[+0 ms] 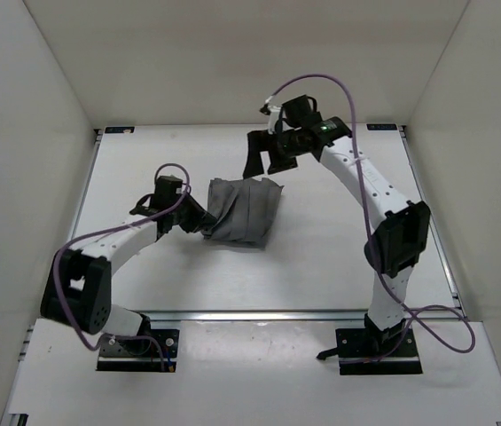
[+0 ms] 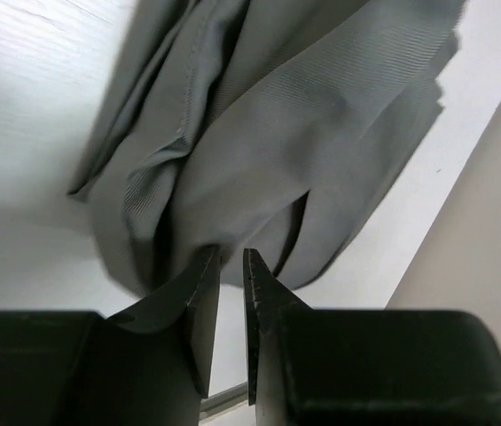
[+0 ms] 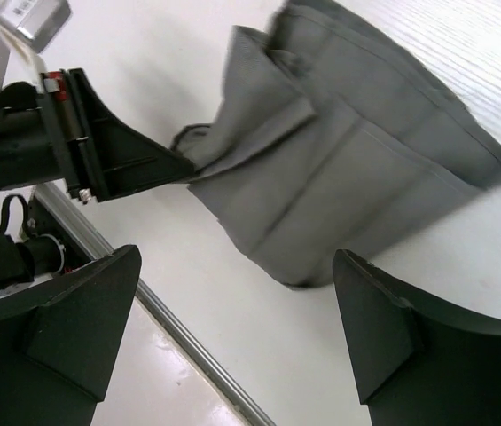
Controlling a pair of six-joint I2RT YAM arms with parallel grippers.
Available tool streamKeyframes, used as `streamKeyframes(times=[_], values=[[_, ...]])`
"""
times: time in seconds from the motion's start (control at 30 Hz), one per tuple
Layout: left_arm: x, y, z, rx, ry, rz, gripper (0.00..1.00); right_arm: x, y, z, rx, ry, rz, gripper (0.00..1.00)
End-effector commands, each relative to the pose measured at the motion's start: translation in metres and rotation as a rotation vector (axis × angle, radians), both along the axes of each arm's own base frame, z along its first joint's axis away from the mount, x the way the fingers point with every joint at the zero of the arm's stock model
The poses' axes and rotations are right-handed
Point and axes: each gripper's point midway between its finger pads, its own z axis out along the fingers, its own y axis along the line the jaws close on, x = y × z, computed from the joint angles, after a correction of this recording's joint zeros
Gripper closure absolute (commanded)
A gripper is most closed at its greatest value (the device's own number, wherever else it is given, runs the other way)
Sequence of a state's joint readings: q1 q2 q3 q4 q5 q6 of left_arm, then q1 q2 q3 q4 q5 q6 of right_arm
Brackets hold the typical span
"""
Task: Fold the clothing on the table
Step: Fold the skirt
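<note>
Jaws narrowed, the left gripper (image 2: 230, 257) pinches an edge of the bunched grey clothing (image 1: 246, 213) on the white bench (image 1: 303, 266). The right gripper (image 3: 237, 257) hovers above, jaws wide, empty.

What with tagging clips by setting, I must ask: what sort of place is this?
Most likely a lab test cell for robots, not a home: a white table boxed in by plain white walls, a metal rail along its near edge, and a left arm and right arm at one grey garment.
</note>
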State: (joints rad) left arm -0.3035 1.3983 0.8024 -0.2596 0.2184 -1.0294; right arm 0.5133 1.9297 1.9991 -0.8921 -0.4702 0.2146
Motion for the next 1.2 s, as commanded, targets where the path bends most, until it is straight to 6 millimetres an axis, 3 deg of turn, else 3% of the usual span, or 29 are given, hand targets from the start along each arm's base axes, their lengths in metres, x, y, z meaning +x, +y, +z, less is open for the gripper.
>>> streamKeyframes(times=[0.0,0.07,0.17,0.43,0.63,0.83,0.87,0.9,0.93,1.17], values=[[0.02,-0.025,0.013,-0.043,-0.051,-0.07,0.72,-0.008,-0.028,0.01,0.014,0.0,-0.061,0.13],[0.028,-0.032,0.005,-0.056,-0.026,-0.072,0.72,-0.014,-0.042,0.008,0.011,0.008,-0.082,0.13],[0.041,-0.037,0.014,-0.07,-0.053,-0.069,0.72,-0.024,-0.05,0.001,0.009,0.013,-0.099,0.14],[0.056,0.024,-0.004,0.037,-0.007,0.056,0.67,-0.043,-0.06,-0.011,0.001,0.047,-0.122,0.14],[0.061,0.038,-0.003,0.083,0.001,0.084,0.67,-0.046,-0.083,-0.002,0.018,0.028,-0.167,0.14],[0.073,0.032,0.056,0.06,-0.155,0.039,0.67,-0.061,-0.112,-0.011,0.01,0.061,-0.219,0.13],[0.073,0.027,0.064,0.034,-0.182,0.011,0.56,-0.063,-0.122,-0.015,0.005,0.067,-0.239,0.13],[0.069,0.024,0.07,0.019,-0.204,-0.012,0.19,-0.067,-0.12,-0.016,0.012,0.076,-0.233,0.13],[0.064,0.018,0.08,-0.004,-0.23,-0.041,0.02,-0.07,-0.129,-0.016,0.015,0.072,-0.249,0.13],[0.019,0.013,0.086,0.004,-0.196,-0.151,0.02,-0.085,-0.153,-0.019,0.028,0.063,-0.29,0.13]])
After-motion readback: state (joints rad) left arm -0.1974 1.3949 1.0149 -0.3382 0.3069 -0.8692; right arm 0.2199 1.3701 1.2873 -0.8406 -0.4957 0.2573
